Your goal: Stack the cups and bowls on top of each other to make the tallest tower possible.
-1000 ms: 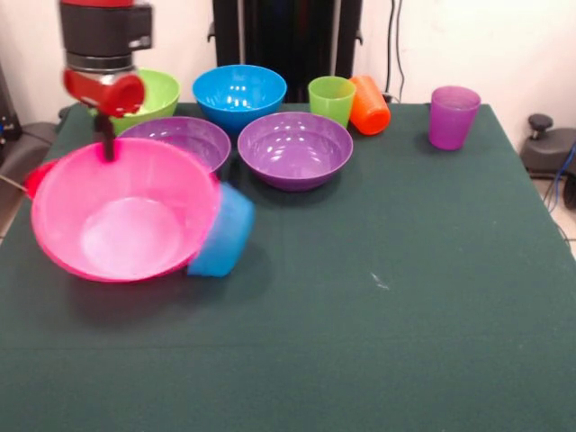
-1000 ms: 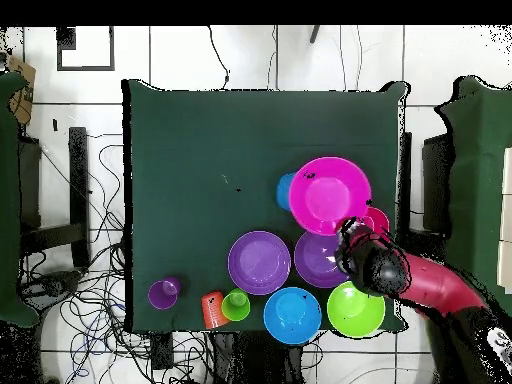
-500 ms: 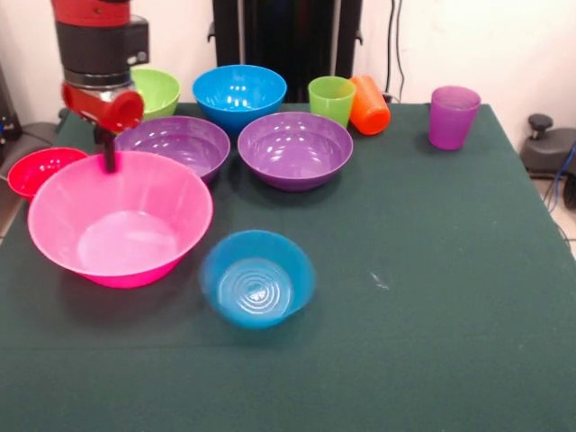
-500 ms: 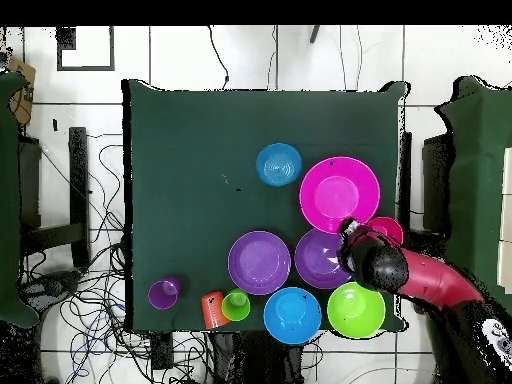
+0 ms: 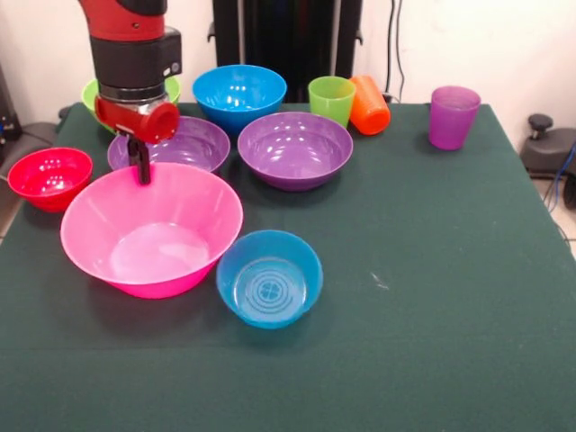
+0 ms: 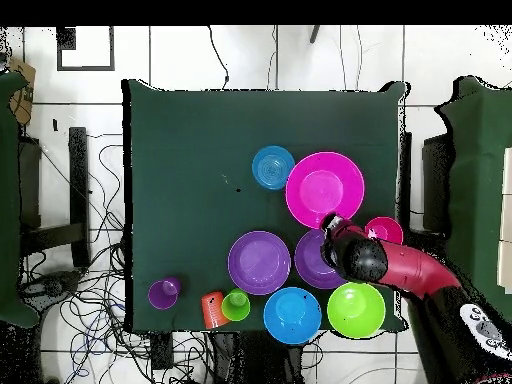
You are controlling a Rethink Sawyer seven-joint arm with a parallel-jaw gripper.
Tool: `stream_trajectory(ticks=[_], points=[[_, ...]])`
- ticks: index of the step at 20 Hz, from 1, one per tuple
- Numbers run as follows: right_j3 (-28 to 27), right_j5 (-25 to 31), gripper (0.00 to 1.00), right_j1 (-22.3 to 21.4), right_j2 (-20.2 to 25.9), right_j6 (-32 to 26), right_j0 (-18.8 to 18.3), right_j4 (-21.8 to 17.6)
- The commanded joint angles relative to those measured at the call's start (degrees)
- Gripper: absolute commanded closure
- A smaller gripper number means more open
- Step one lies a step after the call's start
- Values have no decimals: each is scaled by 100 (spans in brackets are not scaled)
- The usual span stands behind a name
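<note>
At the pink bowl's (image 5: 148,229) far rim our gripper (image 5: 141,162) stands pinched on the thin wall. The bowl sits upright, touching the small blue bowl (image 5: 268,278). We judge it light, stiff and slippery; the rim suits gripping.

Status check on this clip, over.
Claw at the big pink plastic bowl's far rim, grip unclear. Small blue plastic bowl alongside. Nothing stacked.

No text, label or number can be read anywhere.
</note>
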Motion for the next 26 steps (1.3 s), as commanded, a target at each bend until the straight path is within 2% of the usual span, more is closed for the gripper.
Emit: stream_trajectory(ticks=[1,7,9,12,15,23,25,26], points=[[529,399,100,118,457,239,320,192],[934,745,100,-574,248,134,305,324],[1159,899,100,-958,246,-1,179,376],[1462,1412,100,-1789,305,-219,50,660],[1589,1688,100,-2205,310,-195,67,900],[1551,1714,100,-2368,669,-175,-86,1335],[1392,1452,100,-2132,640,29,52,1324],[1254,1215,100,-1880,654,112,106,1298]])
